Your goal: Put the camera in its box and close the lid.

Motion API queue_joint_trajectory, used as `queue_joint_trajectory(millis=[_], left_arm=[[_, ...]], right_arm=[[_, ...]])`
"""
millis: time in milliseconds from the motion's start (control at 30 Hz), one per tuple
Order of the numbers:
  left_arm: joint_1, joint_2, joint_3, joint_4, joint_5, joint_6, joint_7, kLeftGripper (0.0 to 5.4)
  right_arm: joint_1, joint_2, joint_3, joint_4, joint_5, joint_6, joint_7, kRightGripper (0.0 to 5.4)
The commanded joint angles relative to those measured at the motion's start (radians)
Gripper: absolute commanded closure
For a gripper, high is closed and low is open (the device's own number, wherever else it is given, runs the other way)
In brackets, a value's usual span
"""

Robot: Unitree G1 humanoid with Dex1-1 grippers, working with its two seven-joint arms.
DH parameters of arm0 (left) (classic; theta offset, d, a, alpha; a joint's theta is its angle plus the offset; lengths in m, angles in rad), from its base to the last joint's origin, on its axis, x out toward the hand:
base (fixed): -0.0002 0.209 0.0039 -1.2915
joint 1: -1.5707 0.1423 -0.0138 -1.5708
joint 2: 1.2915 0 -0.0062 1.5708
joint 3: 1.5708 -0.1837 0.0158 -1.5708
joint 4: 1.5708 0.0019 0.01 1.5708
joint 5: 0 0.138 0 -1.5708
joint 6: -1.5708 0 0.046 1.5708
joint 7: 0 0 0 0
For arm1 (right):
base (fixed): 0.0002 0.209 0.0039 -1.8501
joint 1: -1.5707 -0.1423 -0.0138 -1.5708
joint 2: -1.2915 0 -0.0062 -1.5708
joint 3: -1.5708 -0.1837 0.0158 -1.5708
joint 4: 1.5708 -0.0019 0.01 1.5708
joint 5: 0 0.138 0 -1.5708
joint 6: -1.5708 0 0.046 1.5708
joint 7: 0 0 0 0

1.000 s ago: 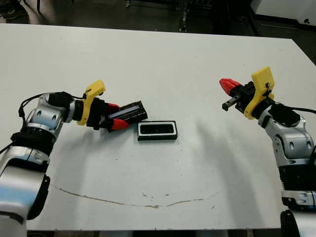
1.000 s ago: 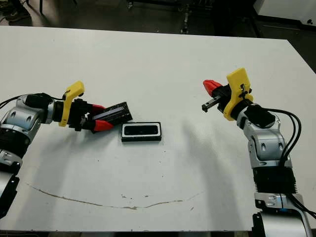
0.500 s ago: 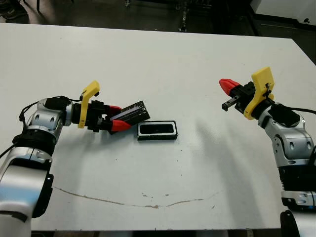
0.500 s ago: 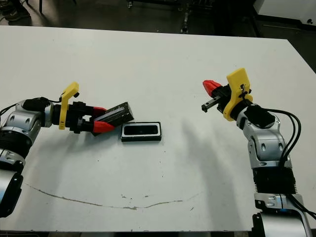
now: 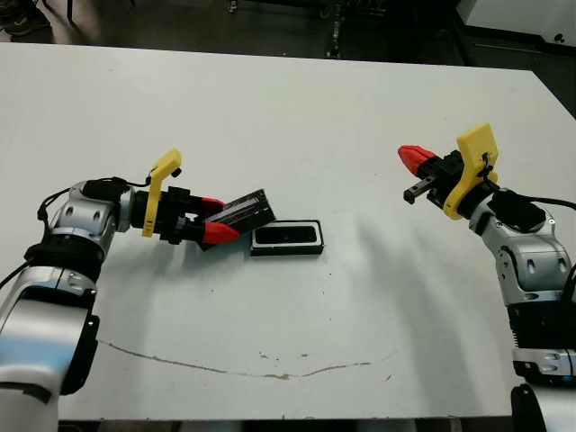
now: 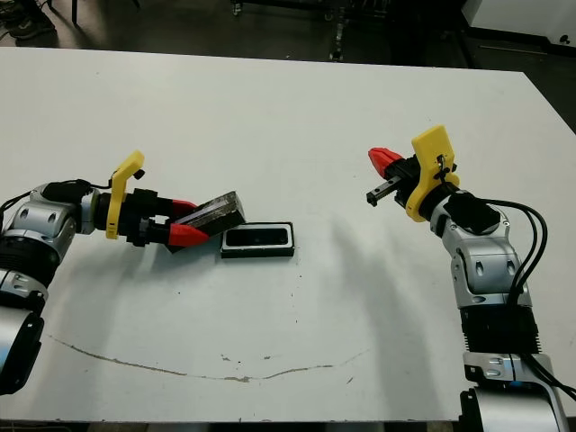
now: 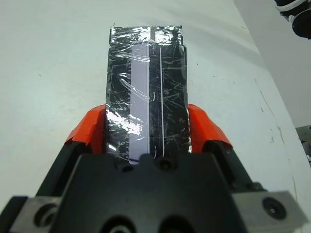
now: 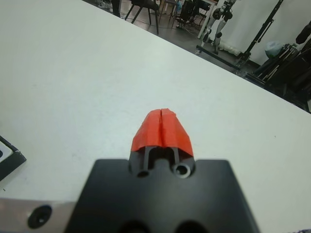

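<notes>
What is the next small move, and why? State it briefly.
Probably shift the left gripper toward the box and level the lid over it: the lid is clamped, tilted, beside the box, where the camera appears to lie already.

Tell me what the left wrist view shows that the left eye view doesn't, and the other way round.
Only the left wrist view shows, close up, the pale stripe and creased shiny wrap on the lid, with a red finger against each long side. Of the two, only the left eye view shows the box lying open on the table, and the right gripper, shut and raised. Both show the left gripper holding the lid.
</notes>
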Motion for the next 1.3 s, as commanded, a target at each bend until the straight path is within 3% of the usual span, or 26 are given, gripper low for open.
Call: queue_joint_trajectory(millis=[33, 400, 1067, 1300], left_arm=[[0.013, -0.017, -0.024, 0.011, 0.026, 0.002, -0.011, 2.22], [0.031, -0.037, -0.049, 0.018, 0.041, -0.03, -0.039, 2.22], [0.176, -0.046, -0.083, -0.212, 0.058, -0.029, 0.15, 2.22], [0.224, -0.068, -0.092, -0.258, 0.064, -0.091, 0.222, 2.22]], right_arm=[[0.025, -0.012, 0.002, 0.004, 0.0, 0.002, 0.006, 5.4], [0.027, -0.017, 0.008, -0.014, -0.008, 0.022, -0.006, 5.4], [0.021, -0.016, 0.002, 0.011, 0.002, 0.001, 0.008, 5.4], [0.017, -0.014, -0.002, 0.022, 0.004, -0.004, 0.013, 5.4]])
